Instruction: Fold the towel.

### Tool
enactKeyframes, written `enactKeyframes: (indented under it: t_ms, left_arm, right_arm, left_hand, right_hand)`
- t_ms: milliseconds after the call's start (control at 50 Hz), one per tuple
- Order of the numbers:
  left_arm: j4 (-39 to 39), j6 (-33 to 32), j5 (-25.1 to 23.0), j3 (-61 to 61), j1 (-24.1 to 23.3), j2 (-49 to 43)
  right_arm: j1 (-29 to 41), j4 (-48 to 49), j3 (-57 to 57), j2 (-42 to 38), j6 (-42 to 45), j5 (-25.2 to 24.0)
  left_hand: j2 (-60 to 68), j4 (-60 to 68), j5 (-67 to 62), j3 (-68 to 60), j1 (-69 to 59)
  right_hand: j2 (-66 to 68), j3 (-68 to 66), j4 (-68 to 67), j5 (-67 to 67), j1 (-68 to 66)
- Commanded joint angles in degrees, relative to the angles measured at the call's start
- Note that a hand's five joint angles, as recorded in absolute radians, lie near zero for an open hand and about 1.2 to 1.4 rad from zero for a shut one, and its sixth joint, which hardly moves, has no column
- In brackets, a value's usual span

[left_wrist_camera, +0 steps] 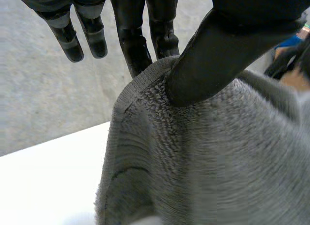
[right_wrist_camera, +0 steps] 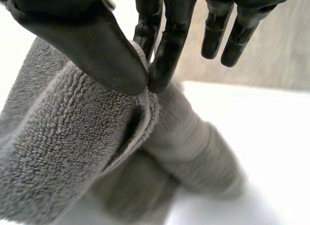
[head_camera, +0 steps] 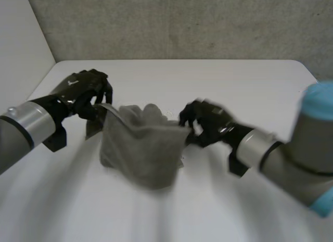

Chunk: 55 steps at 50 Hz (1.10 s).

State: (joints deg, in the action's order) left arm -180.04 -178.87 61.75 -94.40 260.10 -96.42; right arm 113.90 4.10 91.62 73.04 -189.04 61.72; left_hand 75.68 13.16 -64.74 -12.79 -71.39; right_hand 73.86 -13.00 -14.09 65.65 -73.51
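A grey terry towel (head_camera: 141,148) hangs between my two hands above the white table (head_camera: 218,86), its lower part sagging toward the tabletop. My left hand (head_camera: 86,93) pinches the towel's left top corner: in the left wrist view the thumb (left_wrist_camera: 213,55) presses the hem (left_wrist_camera: 145,77) against two fingers. My right hand (head_camera: 205,122) holds the right top corner, where thumb (right_wrist_camera: 97,46) and fingers (right_wrist_camera: 167,46) squeeze the towel's edge (right_wrist_camera: 145,97). The rest of the towel (right_wrist_camera: 63,152) drapes below the right palm in bunched folds.
A grey wall (head_camera: 182,23) rises behind the table's far edge. Bare white tabletop lies in front of the towel and to both sides.
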Motion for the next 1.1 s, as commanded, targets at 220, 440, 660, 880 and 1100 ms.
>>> enactKeyframes:
  t_ms: [220,440,660,880,1100]
  left_arm:
    - [-0.31,0.45,-3.66,-2.37,1.99,2.73]
    - [-6.45,-0.17,-2.78,12.98,-1.08,-12.64]
    - [-27.65,3.35,4.96,25.23,-5.13,-1.4]
    - [-29.32,5.37,-11.04,11.87,1.47,1.06]
    - [-21.67,-12.47,-15.52,-5.44,2.87,-6.41]
  right_arm:
    - [-4.74,-17.73,-9.43,5.19,26.25,-3.1]
    - [1.85,-4.49,-22.16,-5.7,38.55,7.6]
    - [1.77,24.99,-31.68,5.18,36.02,14.74]
    - [-1.92,12.95,-16.21,4.39,38.57,-1.78]
    - [-3.33,4.6,5.49,-0.79,64.3,-4.95]
  left_hand:
    - [4.32,-3.16,-5.26,2.79,-8.61]
    - [4.32,-3.16,-5.26,2.79,-8.61]
    - [4.32,-3.16,-5.26,2.79,-8.61]
    - [4.32,-3.16,-5.26,2.79,-8.61]
    - [4.32,-3.16,-5.26,2.79,-8.61]
  right_hand:
    - [6.14,3.0,4.09,4.35,-6.49]
    - [6.14,3.0,4.09,4.35,-6.49]
    - [6.14,3.0,4.09,4.35,-6.49]
    - [6.14,3.0,4.09,4.35,-6.49]
    - [6.14,3.0,4.09,4.35,-6.49]
